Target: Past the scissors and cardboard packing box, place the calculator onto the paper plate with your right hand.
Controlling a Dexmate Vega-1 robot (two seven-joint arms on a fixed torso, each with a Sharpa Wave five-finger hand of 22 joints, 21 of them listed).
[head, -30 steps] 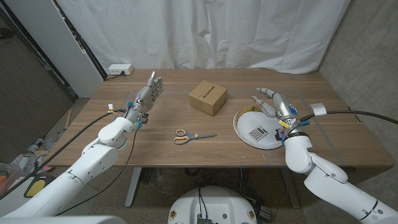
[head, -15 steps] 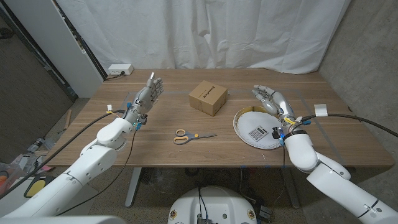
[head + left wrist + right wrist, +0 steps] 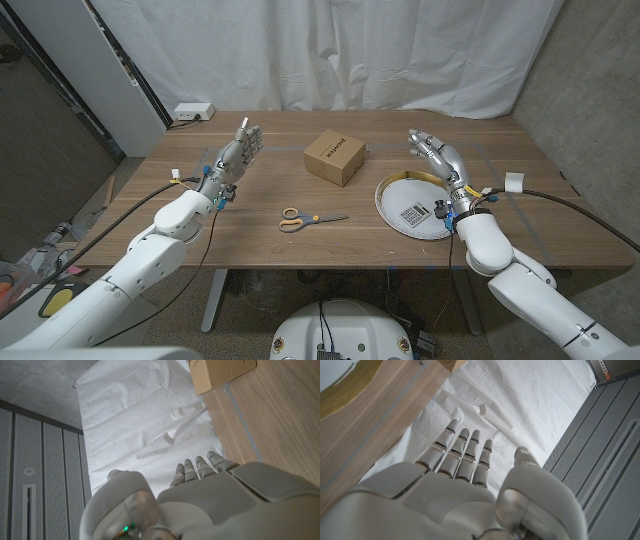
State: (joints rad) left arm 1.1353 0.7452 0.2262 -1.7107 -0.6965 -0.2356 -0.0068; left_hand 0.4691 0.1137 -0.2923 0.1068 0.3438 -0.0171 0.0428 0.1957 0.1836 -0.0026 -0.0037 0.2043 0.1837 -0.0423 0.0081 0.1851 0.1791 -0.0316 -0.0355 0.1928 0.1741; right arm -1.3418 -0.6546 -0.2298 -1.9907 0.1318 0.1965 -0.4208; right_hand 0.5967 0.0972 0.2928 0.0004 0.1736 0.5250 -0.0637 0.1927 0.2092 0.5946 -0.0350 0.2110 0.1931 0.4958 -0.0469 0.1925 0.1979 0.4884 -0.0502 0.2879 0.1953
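The long wooden bench (image 3: 250,235) carries a brown cardboard packing box (image 3: 335,158). The round white paper plate (image 3: 388,200) holds the small grey calculator (image 3: 414,215). Yellow-handled scissors (image 3: 310,218) lie nearer. Right robot hand (image 3: 436,156) and left robot hand (image 3: 234,158) are raised, fingers apart, holding nothing.

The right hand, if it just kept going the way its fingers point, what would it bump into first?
Probably nothing on the table. The right hand is raised beside the paper plate, fingers aimed toward the white curtain behind the table. Depth is hard to judge.
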